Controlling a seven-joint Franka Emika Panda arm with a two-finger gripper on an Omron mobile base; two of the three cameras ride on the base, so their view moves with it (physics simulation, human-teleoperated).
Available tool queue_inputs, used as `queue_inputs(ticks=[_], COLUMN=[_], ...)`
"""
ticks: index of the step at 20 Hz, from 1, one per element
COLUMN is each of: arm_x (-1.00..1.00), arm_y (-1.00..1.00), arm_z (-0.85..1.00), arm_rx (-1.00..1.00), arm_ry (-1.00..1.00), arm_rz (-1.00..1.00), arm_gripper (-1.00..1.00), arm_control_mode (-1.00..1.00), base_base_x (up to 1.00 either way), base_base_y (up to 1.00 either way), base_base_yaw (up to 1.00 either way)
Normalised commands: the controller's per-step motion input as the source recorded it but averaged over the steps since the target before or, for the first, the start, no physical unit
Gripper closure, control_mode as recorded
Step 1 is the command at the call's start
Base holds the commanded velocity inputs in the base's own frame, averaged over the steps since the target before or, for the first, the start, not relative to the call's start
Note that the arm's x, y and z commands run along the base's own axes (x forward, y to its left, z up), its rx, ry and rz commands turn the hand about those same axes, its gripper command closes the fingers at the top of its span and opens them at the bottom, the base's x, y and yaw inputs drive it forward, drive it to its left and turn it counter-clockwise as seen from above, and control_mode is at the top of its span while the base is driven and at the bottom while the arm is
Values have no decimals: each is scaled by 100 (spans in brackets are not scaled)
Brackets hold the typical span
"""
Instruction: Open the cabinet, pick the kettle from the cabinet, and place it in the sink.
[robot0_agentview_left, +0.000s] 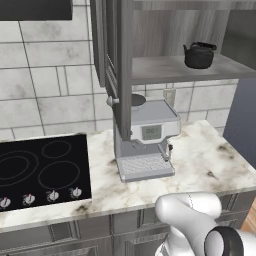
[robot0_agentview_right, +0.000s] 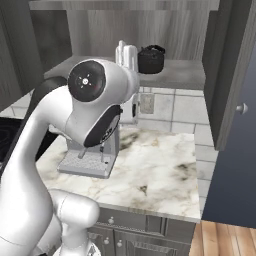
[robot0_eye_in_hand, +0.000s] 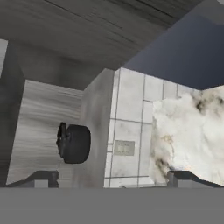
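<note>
The kettle (robot0_agentview_left: 199, 55) sits on the shelf of the open cabinet (robot0_agentview_left: 120, 65), above the coffee machine (robot0_agentview_left: 145, 140). It looks rigid, smooth and fairly light; its arched handle is the likeliest hold. The gripper (robot0_eye_in_hand: 113, 179) faces it, jaws spread wide and empty.

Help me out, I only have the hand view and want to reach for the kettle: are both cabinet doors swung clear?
Observer: Yes. The left base view shows the cabinet with its left door swung out edge-on, and the right base view shows the right door open too.
Operator: What's under the shelf?
Observer: A silver coffee machine stands on the counter below it.
Operator: How does the kettle sit?
Observer: The kettle stands upright on the shelf, with its handle arched on top and its spout toward the left door.
</note>
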Motion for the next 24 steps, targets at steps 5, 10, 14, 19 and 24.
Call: queue_inputs(ticks=[5,10,14,19,24], arm_x=[14,17,25,28,29], arm_y=[19,14,14,16,17], arm_z=[13,3,0,0,0], arm_rx=[-6,-7,-15,-18,-22], arm_ry=[-9,-15,-20,-24,-10], arm_rz=[43,39,25,14,4], arm_gripper=[-100,-100,-100,-100,-100], arm_control_mode=[-100,-100,-100,-100,-100], base_base_x=[0,0,0,0,0], base_base_y=[0,0,0,0,0], base_base_yaw=[0,0,0,0,0])
